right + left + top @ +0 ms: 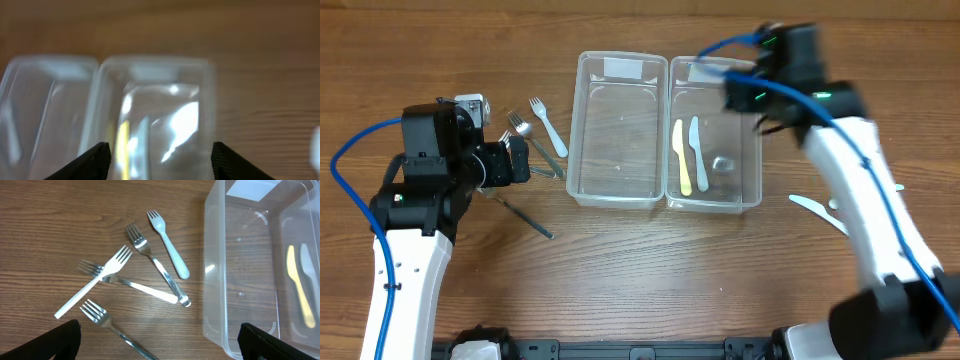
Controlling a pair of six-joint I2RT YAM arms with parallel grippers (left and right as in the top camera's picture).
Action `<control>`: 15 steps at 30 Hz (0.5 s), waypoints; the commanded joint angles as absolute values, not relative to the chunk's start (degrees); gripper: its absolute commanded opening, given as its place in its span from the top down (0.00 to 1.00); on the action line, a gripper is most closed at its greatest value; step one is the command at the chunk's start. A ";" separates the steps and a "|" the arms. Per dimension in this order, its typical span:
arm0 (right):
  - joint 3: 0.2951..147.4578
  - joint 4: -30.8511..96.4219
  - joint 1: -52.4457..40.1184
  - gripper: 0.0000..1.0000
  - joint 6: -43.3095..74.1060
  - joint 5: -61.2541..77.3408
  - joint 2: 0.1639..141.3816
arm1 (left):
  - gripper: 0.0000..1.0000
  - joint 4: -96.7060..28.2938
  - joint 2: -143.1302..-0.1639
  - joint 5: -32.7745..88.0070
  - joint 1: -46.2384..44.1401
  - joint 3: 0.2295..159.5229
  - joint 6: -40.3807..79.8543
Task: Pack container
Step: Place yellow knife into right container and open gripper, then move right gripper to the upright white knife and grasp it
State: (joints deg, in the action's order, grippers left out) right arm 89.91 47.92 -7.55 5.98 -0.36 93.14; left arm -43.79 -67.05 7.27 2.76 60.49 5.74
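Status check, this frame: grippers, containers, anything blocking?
Left gripper open near loose forks. Right gripper open above clear plastic container with yellow plastic knife, white plastic knife inside. No obstruction seen.

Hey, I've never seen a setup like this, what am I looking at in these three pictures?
Two robot arms sit at a wooden table. One picture looks down from above; the other two come from cameras on each wrist. The left gripper is open over loose forks, holding nothing. The right gripper, also open and empty, hovers over the right container, which holds two plastic knives. The left container is empty. More white cutlery lies on the right.
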 commanded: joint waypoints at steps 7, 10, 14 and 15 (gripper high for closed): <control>88.09 50.04 11.97 0.30 7.75 -5.63 96.95 | 0.00 -43.72 -67.51 7.05 2.98 61.95 4.69; 86.61 49.56 15.75 0.30 7.38 -4.34 102.08 | 0.00 -43.72 -67.51 7.05 2.98 61.95 4.69; 86.46 48.07 17.12 0.20 1.93 -4.25 108.81 | 0.00 -43.72 -67.51 7.05 2.98 61.95 4.67; 86.46 47.79 17.15 0.20 -0.40 -4.40 110.30 | 0.00 -43.72 -67.51 7.05 2.98 61.95 4.69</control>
State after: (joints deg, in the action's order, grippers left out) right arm 87.39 48.53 16.91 5.48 -4.69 105.73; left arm -43.79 -67.05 7.27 2.79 60.49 5.74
